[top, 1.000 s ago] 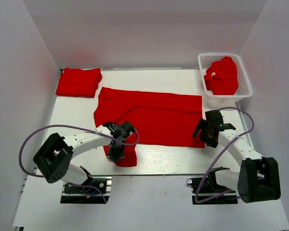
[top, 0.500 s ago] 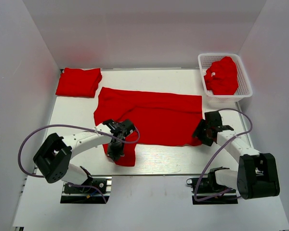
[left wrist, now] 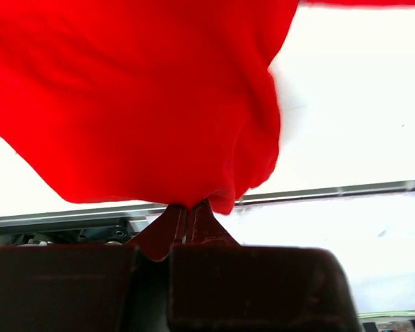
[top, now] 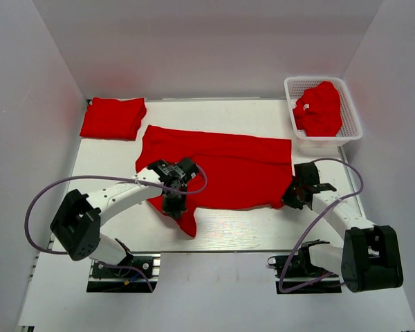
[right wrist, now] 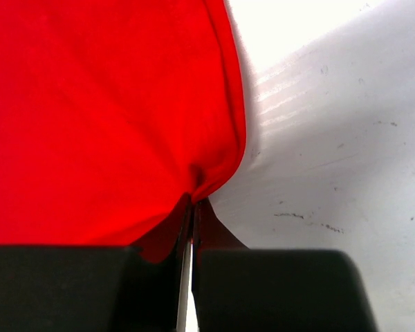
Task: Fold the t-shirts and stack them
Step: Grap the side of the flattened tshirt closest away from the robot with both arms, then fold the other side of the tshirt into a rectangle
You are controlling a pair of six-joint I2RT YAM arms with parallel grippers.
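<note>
Taking up most of the floor of the white-walled cell, the table carried everything in play. The largest thing on it was the spread t-shirt, lying flat across the middle with its long side running left to right, its near edge lifted and puckered at two places. Next in size, the folded t-shirt sat as a neat red block in the far left corner, well apart from the spread one; whether that block held one garment or more could not be told from above. In the far right corner stood the basket, and inside it a crumpled t-shirt was heaped unfolded, a speck of white tag showing.

Smallest were the tools. The left gripper was pinched tight on the near left part of the spread t-shirt, a red flap hanging below it toward the table's front edge; its wrist view showed the fingers pressed together with cloth bunched between them. The right gripper was likewise clamped on the near right corner of the same garment, the cloth drawn up into a fold at its tips.

By my reading the task stood roughly in the middle: one fold finished and parked, one garment gripped at both near corners for its first fold, and at least the basket's piece not yet started.
</note>
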